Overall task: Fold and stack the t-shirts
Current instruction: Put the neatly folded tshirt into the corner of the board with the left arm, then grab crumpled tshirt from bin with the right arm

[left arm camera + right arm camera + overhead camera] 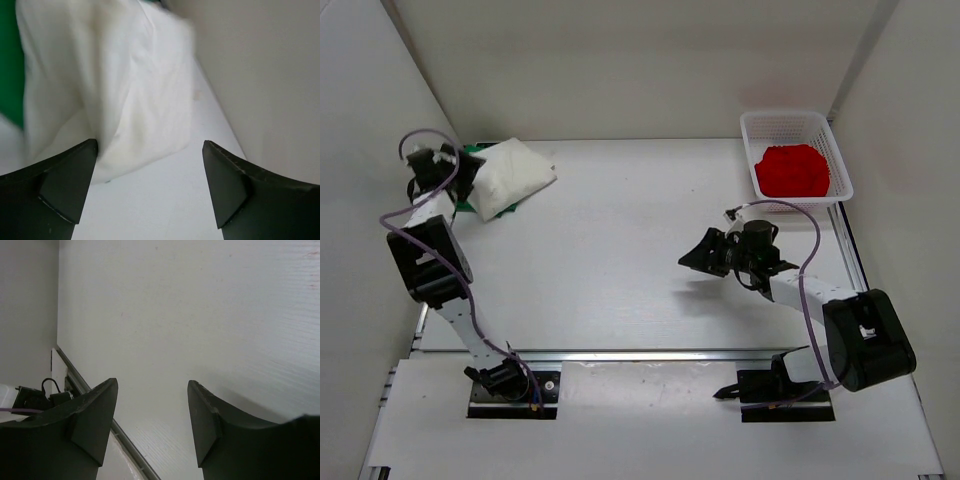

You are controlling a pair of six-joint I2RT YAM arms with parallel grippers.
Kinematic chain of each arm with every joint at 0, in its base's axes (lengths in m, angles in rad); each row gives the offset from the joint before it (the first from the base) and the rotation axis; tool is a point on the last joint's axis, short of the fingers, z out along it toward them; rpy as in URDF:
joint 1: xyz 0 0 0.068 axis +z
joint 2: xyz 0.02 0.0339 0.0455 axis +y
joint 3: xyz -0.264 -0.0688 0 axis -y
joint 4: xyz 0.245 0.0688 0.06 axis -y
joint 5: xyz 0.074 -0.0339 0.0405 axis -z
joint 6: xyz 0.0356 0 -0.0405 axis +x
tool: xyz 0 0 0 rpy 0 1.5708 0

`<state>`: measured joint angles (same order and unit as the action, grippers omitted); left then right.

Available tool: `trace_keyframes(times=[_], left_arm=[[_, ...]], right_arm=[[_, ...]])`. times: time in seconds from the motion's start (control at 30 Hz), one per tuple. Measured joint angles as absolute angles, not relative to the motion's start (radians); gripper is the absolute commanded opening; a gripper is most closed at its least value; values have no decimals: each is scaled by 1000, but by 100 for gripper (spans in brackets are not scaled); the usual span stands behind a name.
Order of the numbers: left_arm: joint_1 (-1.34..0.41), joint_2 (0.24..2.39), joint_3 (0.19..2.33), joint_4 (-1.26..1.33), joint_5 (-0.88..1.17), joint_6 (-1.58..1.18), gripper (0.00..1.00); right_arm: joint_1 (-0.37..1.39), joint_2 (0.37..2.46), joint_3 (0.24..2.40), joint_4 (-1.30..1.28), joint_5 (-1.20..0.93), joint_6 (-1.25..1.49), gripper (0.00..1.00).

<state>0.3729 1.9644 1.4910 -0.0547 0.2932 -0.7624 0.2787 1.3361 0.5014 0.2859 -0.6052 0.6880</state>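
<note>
A folded white t-shirt (512,174) lies at the far left of the table on top of a green t-shirt (467,208), of which only the edges show. My left gripper (460,172) stands open right beside the white t-shirt's left edge. In the left wrist view the white t-shirt (125,90) fills the space ahead of the gripper (150,150), with the green t-shirt (10,65) at the left; the white t-shirt's near edge and bare table show between the fingers. A red t-shirt (792,170) sits crumpled in the basket. My right gripper (692,260) hovers open and holds nothing (152,385).
A white mesh basket (835,150) stands at the back right corner. Walls close in the table on the left, back and right. A metal rail (100,410) runs along the table's near edge.
</note>
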Motion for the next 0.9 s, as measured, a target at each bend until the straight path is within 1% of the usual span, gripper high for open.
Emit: trace_keyframes(times=[0.07, 0.1, 0.2, 0.23, 0.3, 0.37, 0.4, 0.43, 0.47, 0.5, 0.53, 0.6, 0.63, 0.7, 0.73, 0.77, 0.8, 0.9], left_arm=[[439, 1951, 1373, -12, 295, -807, 98], [459, 1946, 1317, -3, 294, -825, 99], [482, 1905, 1150, 20, 292, -870, 98], [482, 1884, 1109, 13, 291, -882, 99], [479, 1839, 1069, 4, 286, -895, 98], [472, 1778, 1053, 9, 276, -905, 99], [467, 1744, 1047, 22, 270, -907, 99], [462, 1706, 1039, 36, 262, -907, 99], [454, 1671, 1031, 44, 250, -905, 98], [443, 1633, 1020, 54, 234, -898, 98], [424, 1604, 1013, 56, 215, -887, 99], [358, 1565, 1011, 55, 162, -848, 99], [296, 1551, 1011, 52, 129, -819, 97], [145, 1531, 1012, 50, 76, -763, 73], [58, 1527, 1017, 46, 56, -738, 71], [-49, 1526, 1028, 41, 25, -701, 60], [-157, 1526, 1040, 35, 8, -672, 52], [-451, 1528, 1061, 46, -4, -604, 50]], right_arm=[[297, 1339, 501, 288, -613, 687, 56], [305, 1341, 501, 290, -617, 687, 57], [326, 1344, 501, 293, -622, 683, 57], [331, 1344, 501, 293, -622, 683, 57], [340, 1344, 501, 294, -621, 682, 56], [342, 1344, 501, 292, -616, 678, 52], [348, 1344, 501, 289, -610, 676, 48], [350, 1341, 501, 283, -601, 672, 45], [353, 1338, 501, 273, -591, 667, 36], [355, 1333, 502, 263, -579, 661, 22], [359, 1331, 506, 250, -566, 654, 11], [360, 1330, 529, 210, -538, 643, 0], [360, 1330, 549, 189, -522, 637, 0], [356, 1334, 617, 135, -479, 620, 0], [352, 1342, 661, 107, -459, 607, 0], [344, 1355, 721, 81, -431, 593, 0], [328, 1367, 779, 63, -410, 579, 0], [239, 1395, 927, 22, -339, 538, 0]])
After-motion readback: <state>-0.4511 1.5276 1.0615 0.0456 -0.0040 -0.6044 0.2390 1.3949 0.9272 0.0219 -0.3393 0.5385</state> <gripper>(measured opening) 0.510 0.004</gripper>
